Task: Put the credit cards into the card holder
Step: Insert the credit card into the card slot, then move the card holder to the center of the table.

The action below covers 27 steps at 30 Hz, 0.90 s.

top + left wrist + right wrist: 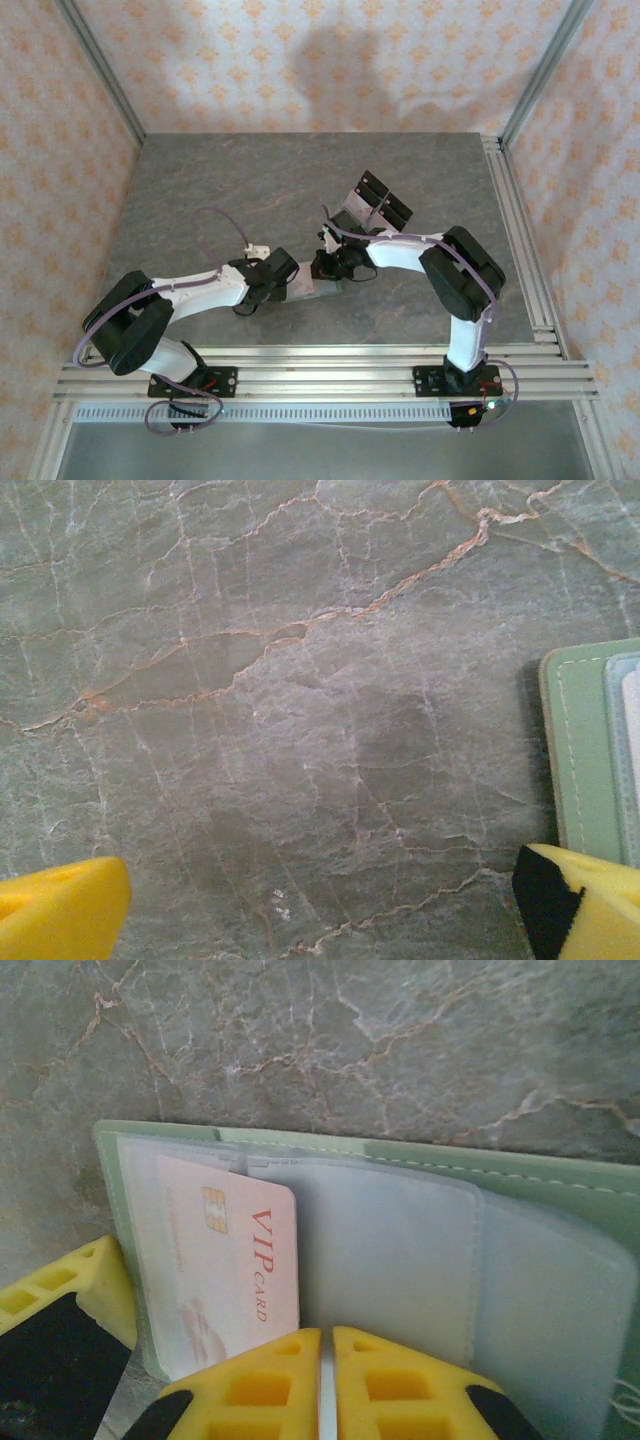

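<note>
Where the card holder [420, 1155] lies: opened flat on the stone-patterned table [250, 680], between the two grippers.
Credit card [235, 1260]: tucked in the end clear sleeve, its long edge just beside the holder's stitched border.
Right gripper [320, 1385]: jaws pressed together over the holder's near edge; whether anything is pinched between them cannot be told.
Left gripper [320, 910]: spread wide, one finger [585, 905] at the holder's corner.
Open room: bare table beyond the holder's outer edge.
</note>
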Tool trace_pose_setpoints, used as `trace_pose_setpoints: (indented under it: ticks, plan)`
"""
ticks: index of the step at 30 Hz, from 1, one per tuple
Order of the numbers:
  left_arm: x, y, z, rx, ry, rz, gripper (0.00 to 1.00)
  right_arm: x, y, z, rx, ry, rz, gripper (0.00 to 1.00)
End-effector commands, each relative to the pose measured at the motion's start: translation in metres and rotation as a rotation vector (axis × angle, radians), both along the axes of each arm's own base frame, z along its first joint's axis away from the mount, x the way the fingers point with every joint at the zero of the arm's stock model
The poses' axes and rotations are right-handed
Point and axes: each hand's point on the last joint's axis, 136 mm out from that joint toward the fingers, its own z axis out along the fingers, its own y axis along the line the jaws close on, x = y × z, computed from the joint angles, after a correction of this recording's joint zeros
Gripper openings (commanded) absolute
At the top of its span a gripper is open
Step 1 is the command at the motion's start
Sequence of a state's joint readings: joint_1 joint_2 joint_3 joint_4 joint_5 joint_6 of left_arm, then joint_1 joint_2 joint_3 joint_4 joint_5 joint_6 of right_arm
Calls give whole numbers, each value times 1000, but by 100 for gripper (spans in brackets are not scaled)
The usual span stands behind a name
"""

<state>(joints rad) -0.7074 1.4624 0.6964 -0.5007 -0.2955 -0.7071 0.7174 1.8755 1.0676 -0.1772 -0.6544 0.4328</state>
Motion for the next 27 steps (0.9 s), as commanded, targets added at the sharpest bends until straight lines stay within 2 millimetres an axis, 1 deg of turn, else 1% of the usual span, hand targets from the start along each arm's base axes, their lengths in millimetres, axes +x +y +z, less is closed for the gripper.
trace_pose_setpoints:
  ticks: [1,7,17,20,23,27]
  plan:
    - [-2,3,-5,15,-2,10,100,4,14,6,31,-9,9,11]
    - [-2,2,-4,12,-3,9,100,2,23,6,46,-5,22,11]
    - [-1,2,-4,13,-2,9,100,0,39,13,75,-6,49,11]
    - [-1,2,-3,12,-3,12,100,2,31,17,39,-39,44,16]
    - [-1,2,-3,12,-3,12,100,6,15,20,-9,-74,25,21]
    - [-1,1,-2,11,-5,9,100,12,-5,19,-17,-79,-25,23]
